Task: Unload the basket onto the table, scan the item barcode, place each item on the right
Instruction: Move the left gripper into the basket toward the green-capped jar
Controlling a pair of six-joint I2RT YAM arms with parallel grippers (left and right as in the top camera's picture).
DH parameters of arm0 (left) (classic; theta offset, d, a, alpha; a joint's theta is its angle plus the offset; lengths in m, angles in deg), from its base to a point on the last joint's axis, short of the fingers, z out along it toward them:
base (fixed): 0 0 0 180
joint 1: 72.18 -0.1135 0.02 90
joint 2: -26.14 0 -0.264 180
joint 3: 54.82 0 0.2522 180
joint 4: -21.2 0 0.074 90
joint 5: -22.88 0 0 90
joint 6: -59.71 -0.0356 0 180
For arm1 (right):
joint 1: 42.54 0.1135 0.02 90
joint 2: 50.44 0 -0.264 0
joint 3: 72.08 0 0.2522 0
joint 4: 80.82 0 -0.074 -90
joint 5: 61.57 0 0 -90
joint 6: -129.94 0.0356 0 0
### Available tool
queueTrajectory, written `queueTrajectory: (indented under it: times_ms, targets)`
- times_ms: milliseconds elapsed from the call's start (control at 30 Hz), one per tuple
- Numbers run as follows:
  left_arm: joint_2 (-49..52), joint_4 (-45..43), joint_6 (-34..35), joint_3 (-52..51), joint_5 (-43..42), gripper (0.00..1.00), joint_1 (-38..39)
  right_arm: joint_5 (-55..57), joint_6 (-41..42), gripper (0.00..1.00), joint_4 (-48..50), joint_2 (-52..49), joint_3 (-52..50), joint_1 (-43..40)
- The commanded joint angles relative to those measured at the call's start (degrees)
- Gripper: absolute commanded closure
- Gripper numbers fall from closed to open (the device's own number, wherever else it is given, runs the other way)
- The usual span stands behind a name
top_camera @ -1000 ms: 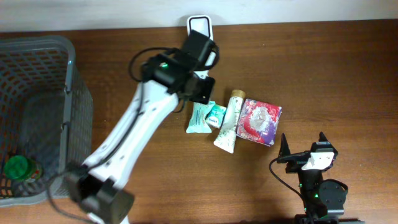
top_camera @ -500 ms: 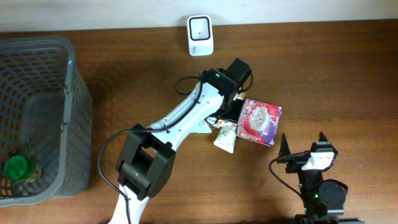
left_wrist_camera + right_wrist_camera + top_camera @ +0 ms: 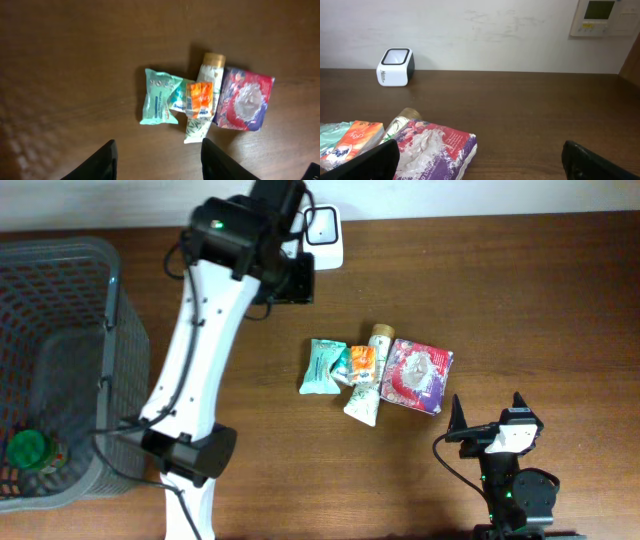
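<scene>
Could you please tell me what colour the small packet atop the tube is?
The packet is orange; the left wrist view shows it best.

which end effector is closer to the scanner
Left. The left end effector is high above the table, nearer the scanner at the back; the right end effector is far off at the front right.
</scene>
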Motion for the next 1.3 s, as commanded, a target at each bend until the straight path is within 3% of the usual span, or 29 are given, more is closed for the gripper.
queueTrajectory:
  times_ms: [0, 100, 167, 300, 467, 567, 767, 867, 967, 1267]
  targets:
    - [-7.0, 0.2, -3.0, 1.0, -0.2, 0.40, -2.7, 0.1, -0.1, 0.02, -0.2, 0.4, -0.5, -0.4]
    - [-11.3, 0.2, -5.7, 1.0, -0.2, 0.12, -4.7, 0.1, -0.1, 0.01, -0.2, 0.4, -0.5, -0.4]
    - [-14.0, 0.2, -5.7, 0.9, 0.6, 0.01, -6.0, 0.1, -0.1, 0.01, -0.2, 0.4, -0.5, -0.4]
    - [-18.7, 0.2, -4.6, -1.9, 4.3, 0.01, -9.1, 0.1, -0.1, 0.01, -0.2, 0.4, -0.5, -0.4]
    - [-28.2, 0.2, 2.2, -18.1, 12.5, 0.01, -17.3, 0.1, -0.1, 0.01, -0.2, 0.4, -0.5, -0.4]
    - [-31.2, 0.2, 7.5, -25.1, 15.5, 0.01, -25.8, 0.1, -0.1, 0.02, -0.2, 0.4, -0.5, -0.4]
    - [-31.1, 0.2, 9.8, -25.4, 15.0, 0.01, -45.8, 0.1, -0.1, 0.01, -0.2, 0.4, -0.5, -0.4]
    - [-31.1, 0.2, 11.8, -27.7, 15.1, 0.01, -51.6, 0.1, -0.1, 0.01, -0.2, 0.4, -0.5, -0.4]
    - [-31.1, -0.4, 18.2, -35.0, 18.1, 0.01, -55.6, 0.1, -0.1, 0.02, -0.2, 0.4, -0.5, -0.4]
    - [-31.1, -22.9, 19.3, -62.5, 19.4, 0.01, -59.1, 0.1, -0.1, 0.01, -0.2, 0.4, -0.5, -0.4]
